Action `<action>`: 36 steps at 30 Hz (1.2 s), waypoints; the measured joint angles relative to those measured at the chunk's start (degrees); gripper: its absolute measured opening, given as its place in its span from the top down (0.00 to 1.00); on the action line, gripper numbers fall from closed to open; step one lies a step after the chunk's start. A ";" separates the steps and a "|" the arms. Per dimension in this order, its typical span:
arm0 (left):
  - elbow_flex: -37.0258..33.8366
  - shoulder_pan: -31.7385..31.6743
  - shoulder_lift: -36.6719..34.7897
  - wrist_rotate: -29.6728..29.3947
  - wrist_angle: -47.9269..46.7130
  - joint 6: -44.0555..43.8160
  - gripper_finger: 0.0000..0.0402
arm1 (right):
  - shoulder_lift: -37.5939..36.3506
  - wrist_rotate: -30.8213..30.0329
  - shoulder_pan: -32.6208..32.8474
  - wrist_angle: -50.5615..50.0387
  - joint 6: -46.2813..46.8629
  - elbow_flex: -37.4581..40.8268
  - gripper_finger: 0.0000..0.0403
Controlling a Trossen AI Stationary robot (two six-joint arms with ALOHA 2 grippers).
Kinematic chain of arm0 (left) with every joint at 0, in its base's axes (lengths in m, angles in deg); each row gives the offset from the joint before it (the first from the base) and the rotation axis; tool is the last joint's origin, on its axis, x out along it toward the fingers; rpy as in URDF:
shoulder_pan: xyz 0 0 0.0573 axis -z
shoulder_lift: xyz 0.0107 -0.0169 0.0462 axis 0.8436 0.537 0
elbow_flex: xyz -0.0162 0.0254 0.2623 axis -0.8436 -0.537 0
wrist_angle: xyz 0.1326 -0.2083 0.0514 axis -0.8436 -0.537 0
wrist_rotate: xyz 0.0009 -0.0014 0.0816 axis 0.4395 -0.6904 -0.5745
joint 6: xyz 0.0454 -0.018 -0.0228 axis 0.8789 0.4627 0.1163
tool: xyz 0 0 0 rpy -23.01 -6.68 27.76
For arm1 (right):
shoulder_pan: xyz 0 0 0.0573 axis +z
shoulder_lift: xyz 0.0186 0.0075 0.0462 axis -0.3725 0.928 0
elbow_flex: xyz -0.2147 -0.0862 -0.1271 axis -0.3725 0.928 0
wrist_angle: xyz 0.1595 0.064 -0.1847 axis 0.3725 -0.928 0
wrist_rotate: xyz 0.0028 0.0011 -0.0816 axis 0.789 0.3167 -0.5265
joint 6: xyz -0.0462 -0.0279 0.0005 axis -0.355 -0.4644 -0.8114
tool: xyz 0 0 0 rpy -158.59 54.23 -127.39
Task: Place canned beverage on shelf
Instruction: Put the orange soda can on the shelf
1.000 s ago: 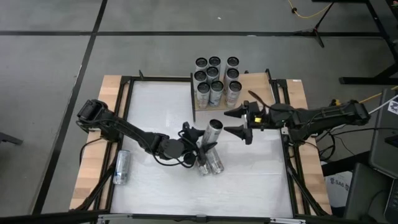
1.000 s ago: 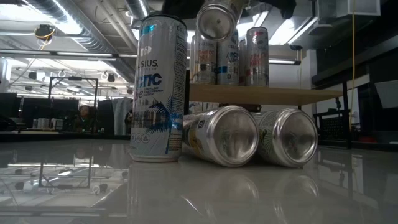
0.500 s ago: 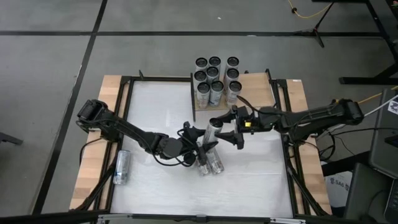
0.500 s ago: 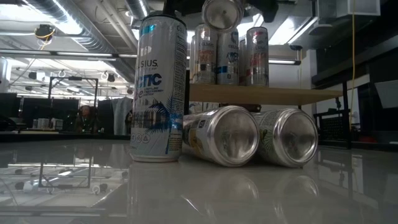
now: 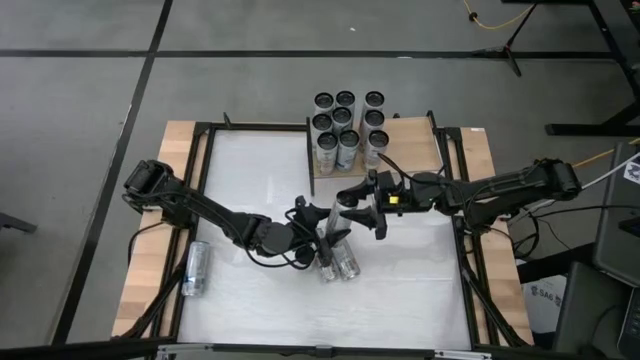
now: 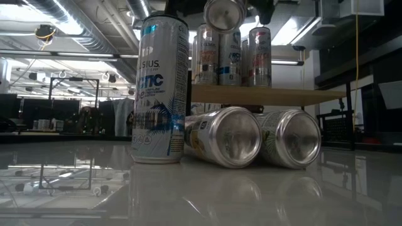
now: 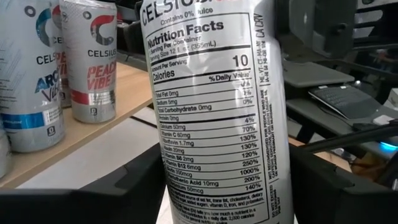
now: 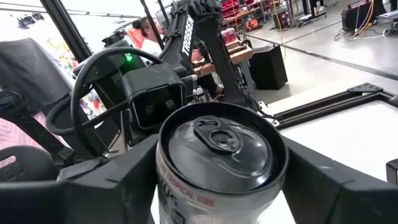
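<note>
Gripping one can (image 5: 341, 207): left pincer (image 5: 328, 222), right pincer (image 5: 362, 207).

Shelf (image 5: 405, 140): the far-left part is packed with upright cans (image 5: 346, 128) — no way in there; bare board shows on its right part. Just in front of the shelf both grippers crowd one raised can (image 5: 341, 208), left gripper (image 5: 327, 228) and right gripper (image 5: 358, 206) blocking that gap. Two cans on their sides (image 5: 338, 262) lie nearer still — another can (image 5: 196, 268) lies far left of the shelf.
</note>
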 joint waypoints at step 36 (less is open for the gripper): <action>-0.02 -0.07 -0.09 -0.48 -6.47 -5.22 0.24 | -14.58 -13.40 0.09 -36.55 -4.93 0.07 0.39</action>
